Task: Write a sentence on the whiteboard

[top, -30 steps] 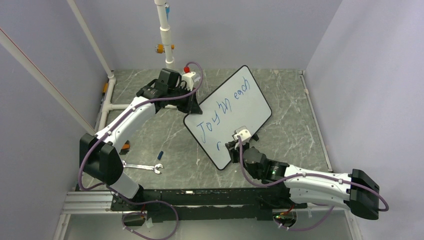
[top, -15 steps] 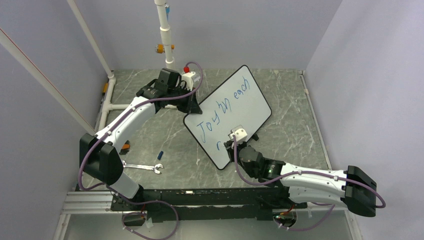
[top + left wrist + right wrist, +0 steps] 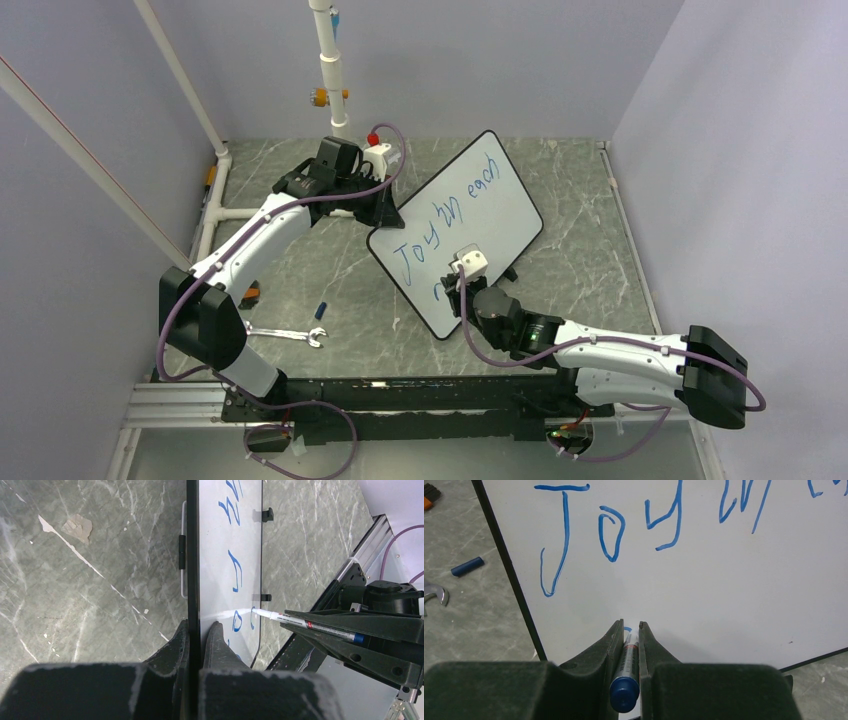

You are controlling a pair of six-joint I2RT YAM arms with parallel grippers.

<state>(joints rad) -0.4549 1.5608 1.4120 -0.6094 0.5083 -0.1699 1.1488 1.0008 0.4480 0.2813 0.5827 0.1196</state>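
The whiteboard [image 3: 505, 225] stands tilted on the table. My left gripper [image 3: 386, 216] is shut on its left edge; the left wrist view has the fingertips [image 3: 216, 630] pinching the black rim of the board [image 3: 230, 540]. The sentence [image 3: 448, 217] reads "Joy in each" in blue, with a short first stroke [image 3: 437, 291] of a second line below it. My right gripper [image 3: 460, 284] is shut on a blue marker [image 3: 626, 667], tip touching the board [image 3: 724, 590] just under "Joy" [image 3: 609, 525]. That marker [image 3: 310, 625] also shows in the left wrist view.
A silver wrench [image 3: 290, 333] and a blue marker cap [image 3: 321, 308] lie on the marble table left of the board. A white pipe stand [image 3: 330, 70] rises at the back. Lavender-grey walls close in on both sides.
My right gripper has slid left and slightly up along the board's lower part with the marker. The left arm and the board have not moved.
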